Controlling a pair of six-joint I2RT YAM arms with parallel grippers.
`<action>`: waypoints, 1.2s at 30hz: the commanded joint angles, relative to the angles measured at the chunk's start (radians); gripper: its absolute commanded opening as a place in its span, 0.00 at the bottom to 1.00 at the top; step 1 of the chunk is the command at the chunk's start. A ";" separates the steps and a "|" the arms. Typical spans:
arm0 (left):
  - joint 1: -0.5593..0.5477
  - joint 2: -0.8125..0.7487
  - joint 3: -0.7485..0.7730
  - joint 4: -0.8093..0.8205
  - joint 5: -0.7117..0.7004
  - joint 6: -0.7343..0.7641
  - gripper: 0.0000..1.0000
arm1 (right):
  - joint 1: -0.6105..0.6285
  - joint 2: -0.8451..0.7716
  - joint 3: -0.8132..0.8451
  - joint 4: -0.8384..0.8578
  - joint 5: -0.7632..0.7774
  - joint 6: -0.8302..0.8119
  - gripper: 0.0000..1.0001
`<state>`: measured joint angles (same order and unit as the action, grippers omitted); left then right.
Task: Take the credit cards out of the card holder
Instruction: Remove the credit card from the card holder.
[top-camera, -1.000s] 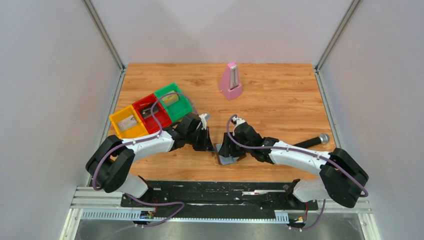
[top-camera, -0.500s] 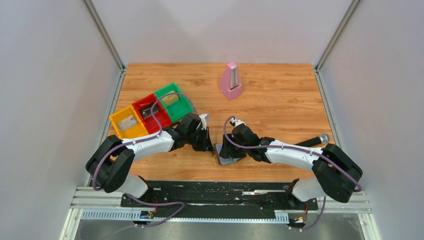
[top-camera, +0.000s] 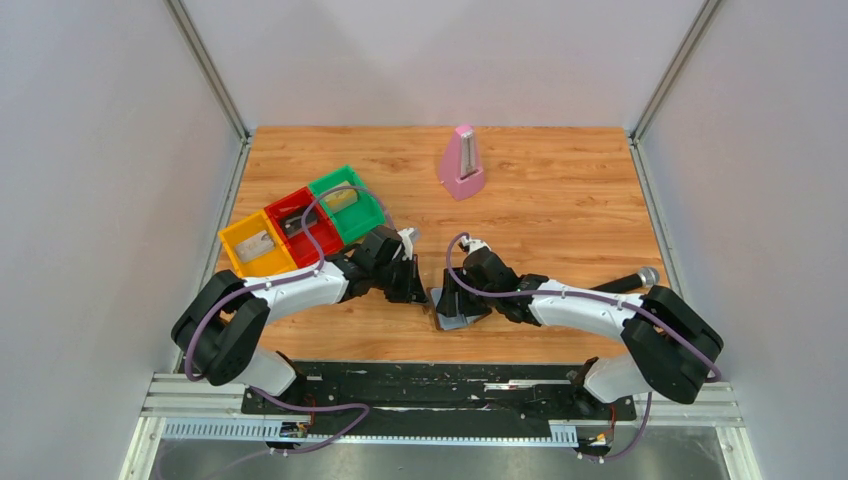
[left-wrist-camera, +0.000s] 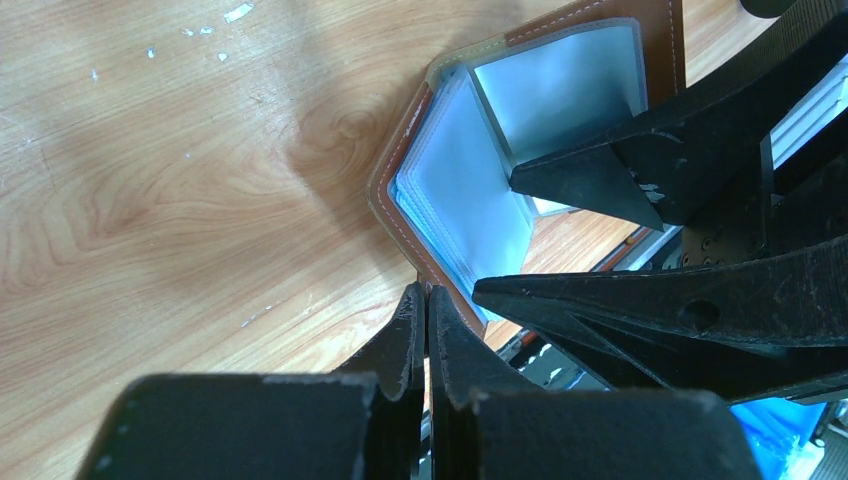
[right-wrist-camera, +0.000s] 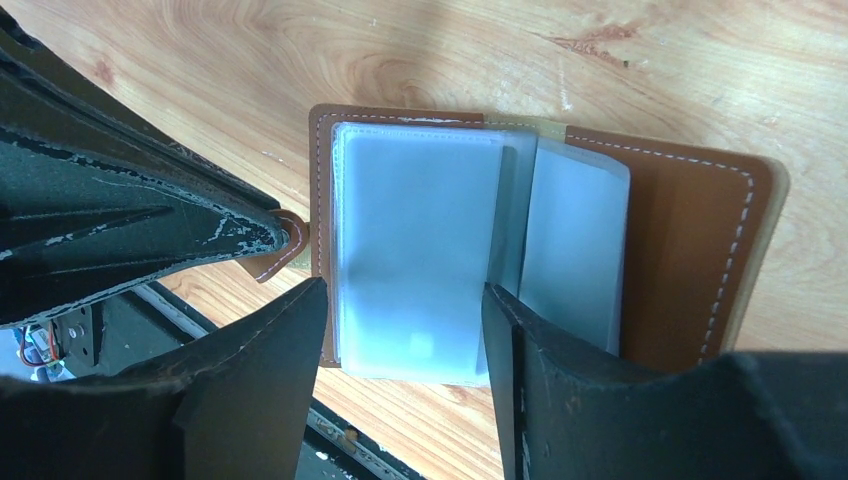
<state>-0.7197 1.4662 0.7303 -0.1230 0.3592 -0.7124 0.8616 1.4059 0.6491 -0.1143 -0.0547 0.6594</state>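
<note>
The brown stitched bifold card holder (right-wrist-camera: 660, 230) lies open under the right gripper's (right-wrist-camera: 405, 290) spread fingers, with the left gripper's (left-wrist-camera: 424, 295) fingers pressed together at its clasp tab (right-wrist-camera: 285, 250); its clear sleeves (right-wrist-camera: 415, 230) look empty, thin credit cards (top-camera: 258, 243) seemingly already in the coloured plastic trays (top-camera: 287, 198).

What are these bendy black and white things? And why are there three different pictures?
They are robot arms, a left arm and a right arm. Each one ends in a two-finger gripper. The wide picture looks down from above on the wooden table. The other two come from small cameras on the wrists.

On the table are a pink metronome, three trays side by side, and an open card holder.

The left gripper is shut and seems to pinch the holder's little brown tab. The right gripper is open around the cloudy plastic sleeves and holds nothing. I can't tell if cards are inside.
</note>
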 joint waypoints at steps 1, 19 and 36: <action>-0.007 -0.032 0.019 0.007 0.000 -0.001 0.00 | 0.004 0.008 0.030 0.036 0.007 -0.015 0.60; -0.006 -0.037 0.006 0.013 -0.003 -0.005 0.00 | 0.004 -0.045 0.030 -0.042 0.127 -0.023 0.45; -0.006 -0.036 0.002 0.020 0.003 -0.012 0.00 | 0.031 0.003 0.041 0.030 0.031 -0.017 0.59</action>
<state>-0.7197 1.4609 0.7303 -0.1295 0.3569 -0.7139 0.8829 1.3899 0.6537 -0.1291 -0.0277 0.6415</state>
